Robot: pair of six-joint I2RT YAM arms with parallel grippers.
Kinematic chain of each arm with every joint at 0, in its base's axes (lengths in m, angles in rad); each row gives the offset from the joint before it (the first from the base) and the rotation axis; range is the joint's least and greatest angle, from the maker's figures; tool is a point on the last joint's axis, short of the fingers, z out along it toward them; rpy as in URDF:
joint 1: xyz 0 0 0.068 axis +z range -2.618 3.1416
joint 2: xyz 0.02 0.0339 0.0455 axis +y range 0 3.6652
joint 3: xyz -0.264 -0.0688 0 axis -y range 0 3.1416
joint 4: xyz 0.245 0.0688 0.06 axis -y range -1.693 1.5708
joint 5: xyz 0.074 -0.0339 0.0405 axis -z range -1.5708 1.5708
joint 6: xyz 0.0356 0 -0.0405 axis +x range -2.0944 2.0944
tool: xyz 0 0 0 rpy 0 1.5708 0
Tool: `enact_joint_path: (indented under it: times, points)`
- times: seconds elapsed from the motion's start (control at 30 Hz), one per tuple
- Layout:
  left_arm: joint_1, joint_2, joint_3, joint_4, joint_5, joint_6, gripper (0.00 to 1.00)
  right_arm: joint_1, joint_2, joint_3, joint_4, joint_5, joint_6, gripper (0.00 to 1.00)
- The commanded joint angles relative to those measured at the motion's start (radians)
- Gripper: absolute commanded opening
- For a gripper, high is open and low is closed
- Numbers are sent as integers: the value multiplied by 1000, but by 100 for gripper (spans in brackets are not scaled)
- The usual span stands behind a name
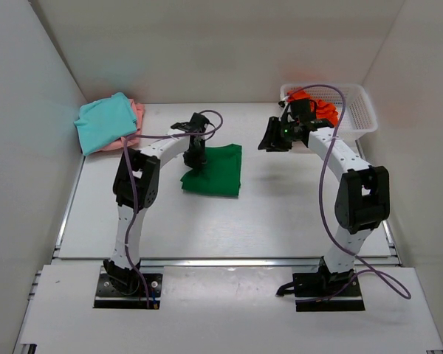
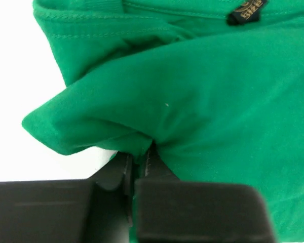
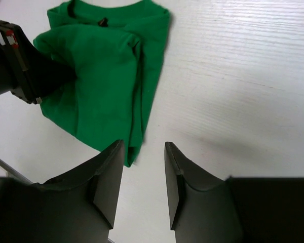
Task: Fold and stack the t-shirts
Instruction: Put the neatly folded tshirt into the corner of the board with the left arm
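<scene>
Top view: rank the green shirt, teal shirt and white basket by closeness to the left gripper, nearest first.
1. Green shirt, pinched by the left gripper, table centre.
2. Teal shirt, far left corner.
3. White basket, far right corner.

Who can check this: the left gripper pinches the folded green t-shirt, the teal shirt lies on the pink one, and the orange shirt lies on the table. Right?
One slip: the top external view shows the orange shirt in the white mesh basket, not on the table. The left gripper pinches the green t-shirt, and the teal shirt lies on the pink shirt.
</scene>
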Motion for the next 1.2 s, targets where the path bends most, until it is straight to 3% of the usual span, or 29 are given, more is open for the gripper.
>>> enact_joint_path:
  times: [0.0,0.17,0.47,0.63,0.8,0.93,1.17]
  points:
    - [43,36,-33,-119,20,20,0,-27,-74,-18,33,-6,-7,35]
    - [88,20,78,-159,40,56,0,-62,-88,-40,33,-25,-7,34]
    - [195,5,492,-202,-141,154,0,-59,-116,8,-32,-37,-33,33]
    - [226,56,667,-160,-293,241,0,-36,-215,-85,-63,-5,-35,31]
    - [304,71,714,-66,-322,328,0,-38,-266,-150,-63,-23,-4,29]
    - [367,82,718,29,-350,374,0,-10,-208,-89,-151,-26,-12,28]
    - [523,134,750,43,-304,374,0,17,-119,-5,-218,-54,-1,28]
